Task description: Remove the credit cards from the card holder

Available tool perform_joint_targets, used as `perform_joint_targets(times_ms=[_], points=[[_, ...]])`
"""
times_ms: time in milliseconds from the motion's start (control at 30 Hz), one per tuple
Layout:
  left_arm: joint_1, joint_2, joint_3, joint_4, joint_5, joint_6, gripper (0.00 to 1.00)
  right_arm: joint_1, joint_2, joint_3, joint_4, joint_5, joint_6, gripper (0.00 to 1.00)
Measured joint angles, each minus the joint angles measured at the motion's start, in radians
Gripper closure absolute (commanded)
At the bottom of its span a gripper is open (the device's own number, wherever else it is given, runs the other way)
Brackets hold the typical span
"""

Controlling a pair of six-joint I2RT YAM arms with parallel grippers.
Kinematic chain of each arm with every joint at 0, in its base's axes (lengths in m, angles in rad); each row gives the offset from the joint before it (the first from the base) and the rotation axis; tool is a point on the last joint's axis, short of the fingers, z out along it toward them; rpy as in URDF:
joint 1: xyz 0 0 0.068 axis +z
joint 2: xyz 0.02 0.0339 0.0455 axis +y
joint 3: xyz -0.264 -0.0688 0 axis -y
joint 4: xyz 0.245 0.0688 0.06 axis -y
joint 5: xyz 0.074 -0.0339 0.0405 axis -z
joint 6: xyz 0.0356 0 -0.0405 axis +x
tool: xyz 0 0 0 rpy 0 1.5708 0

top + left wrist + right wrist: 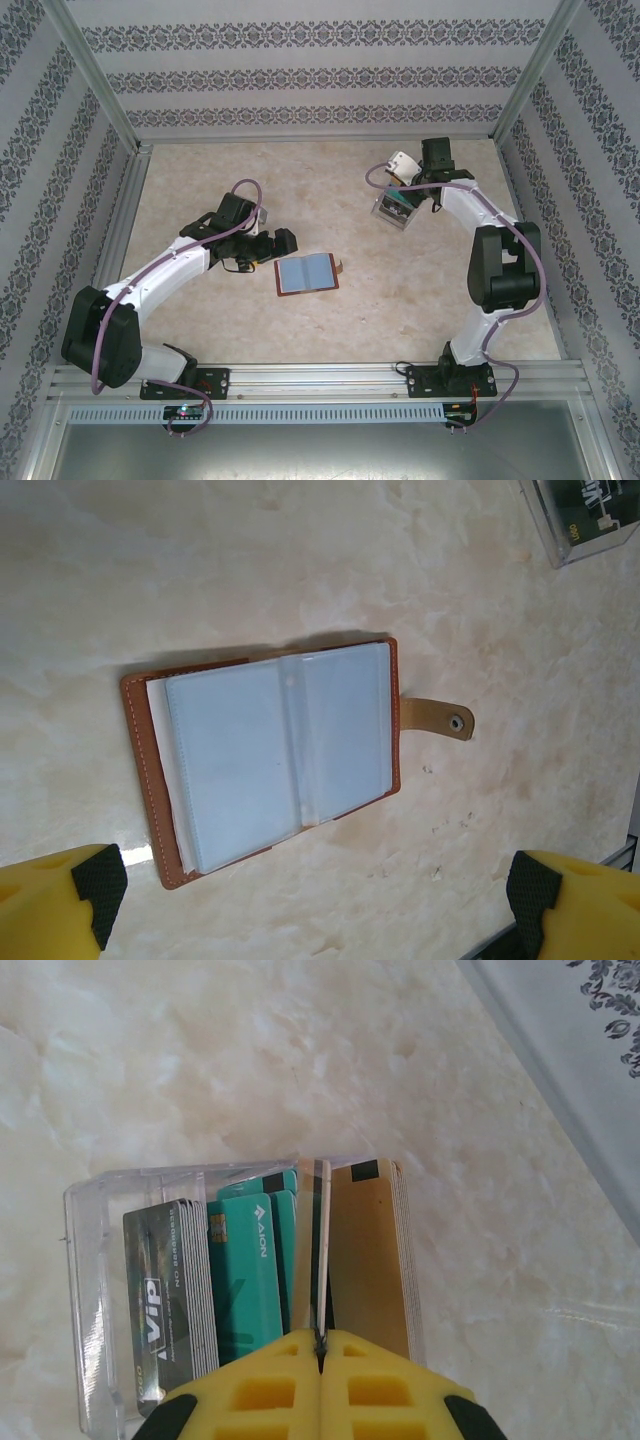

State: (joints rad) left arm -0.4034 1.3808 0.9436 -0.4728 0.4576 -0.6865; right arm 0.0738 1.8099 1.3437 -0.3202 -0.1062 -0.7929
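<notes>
Brown card holder open at table centre, beside wide-spread left gripper; right gripper, farther, pinches card in clear box.

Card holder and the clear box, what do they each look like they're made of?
Card holder: the cover looks like matte tan-brown leather or imitation, with pale stitching along the edge and a snap tab. Its inner pockets look like thin frosted blue-grey plastic film. The clear box looks like rigid glossy plastic: the credit cards show through its walls.
</notes>
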Motion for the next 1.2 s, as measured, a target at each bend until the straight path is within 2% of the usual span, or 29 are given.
perform_joint_targets(times_ms=[900, 1200], points=[[0.0, 0.024, -0.001, 0.0, -0.006, -0.002, 0.0, -0.013, 0.003, 0.057, -0.019, -0.006, -0.001, 1.0], [0.001, 0.024, -0.001, 0.0, -0.007, -0.002, 0.0, -0.013, 0.085, 0.06, -0.016, -0.003, -0.008, 1.0]])
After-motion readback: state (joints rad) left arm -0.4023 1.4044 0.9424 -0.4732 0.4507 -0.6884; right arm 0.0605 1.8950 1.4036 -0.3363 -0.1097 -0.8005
